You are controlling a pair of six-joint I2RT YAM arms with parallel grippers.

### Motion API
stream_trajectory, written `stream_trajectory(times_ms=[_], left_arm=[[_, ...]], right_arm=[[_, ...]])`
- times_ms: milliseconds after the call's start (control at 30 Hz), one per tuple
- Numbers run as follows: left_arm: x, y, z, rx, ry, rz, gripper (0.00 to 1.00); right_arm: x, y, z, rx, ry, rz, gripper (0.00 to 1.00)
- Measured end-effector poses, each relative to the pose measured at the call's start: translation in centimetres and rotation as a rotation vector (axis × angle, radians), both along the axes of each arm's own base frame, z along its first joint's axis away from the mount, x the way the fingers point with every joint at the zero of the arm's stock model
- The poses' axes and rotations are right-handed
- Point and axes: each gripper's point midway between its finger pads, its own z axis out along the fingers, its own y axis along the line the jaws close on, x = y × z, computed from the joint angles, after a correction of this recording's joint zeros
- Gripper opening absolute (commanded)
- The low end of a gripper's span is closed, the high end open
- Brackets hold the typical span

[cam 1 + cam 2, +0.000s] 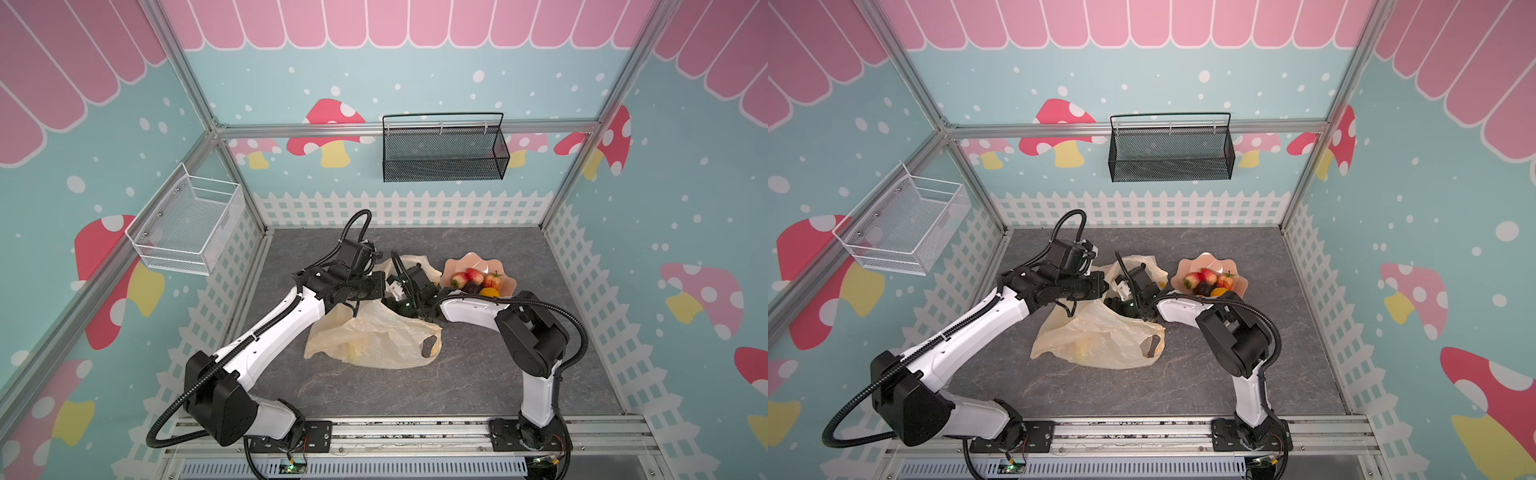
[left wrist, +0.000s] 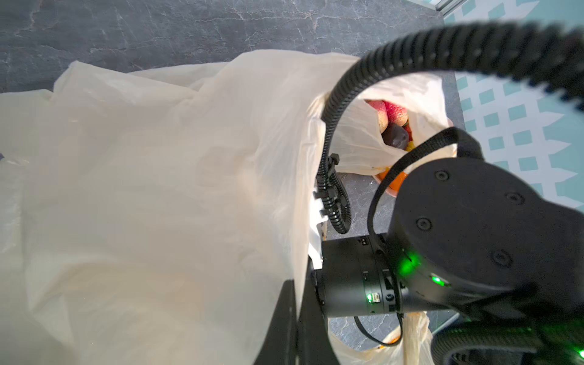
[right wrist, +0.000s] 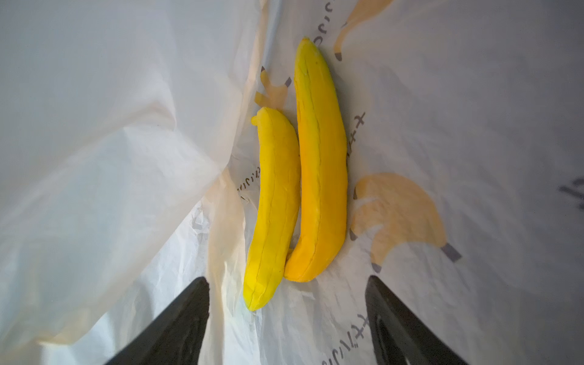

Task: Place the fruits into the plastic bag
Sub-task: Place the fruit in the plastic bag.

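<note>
The cream plastic bag (image 1: 374,336) (image 1: 1100,336) lies crumpled mid-table in both top views. My left gripper (image 2: 297,290) is shut on the bag's rim and holds the mouth up. My right gripper (image 3: 287,279) reaches inside the bag, its fingers (image 3: 189,309) spread open with nothing between them. Just beyond them two yellow bananas lie side by side on the bag's printed floor, a shorter one (image 3: 275,205) and a longer one (image 3: 319,164). The pink bowl (image 1: 457,262) to the bag's right holds red fruits (image 1: 473,275), a dark purple one (image 1: 471,286) and an orange tangerine (image 1: 489,292).
A white wire basket (image 1: 187,224) hangs on the left wall and a black mesh basket (image 1: 444,149) on the back wall. The right arm's elbow (image 1: 532,332) stands in front of the bowl. Grey tabletop (image 1: 457,374) stretches toward the front rail.
</note>
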Motion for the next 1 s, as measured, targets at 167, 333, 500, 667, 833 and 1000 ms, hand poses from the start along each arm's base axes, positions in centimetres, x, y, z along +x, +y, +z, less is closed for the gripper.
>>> stream_trajectory(times_ms=[167,333,500,667,833,1000], left_arm=[[0.1,0.2,0.1,0.004,-0.008,0.004,0.00],[0.0,0.3,0.3,0.005,-0.015,0.004,0.00],[0.1,0.4,0.3,0.011,-0.020,0.003,0.00],[0.2,0.6,0.3,0.011,-0.020,0.007,0.00],[0.2,0.6,0.3,0.015,-0.023,0.002,0.00],[0.2,0.6,0.3,0.016,-0.025,-0.001,0.00]], right_arm=[[-0.8,-0.9,0.4,-0.037,-0.012,0.024,0.81],[-1.3,-2.0,3.0,-0.055,-0.088,0.044,0.82],[-1.8,-3.4,5.5,-0.070,-0.195,0.063,0.83],[-2.4,-5.7,6.3,-0.134,-0.284,0.064,0.83],[-2.5,-8.6,7.6,-0.220,-0.427,0.043,0.85],[-1.9,-11.4,11.5,-0.274,-0.624,-0.011,0.91]])
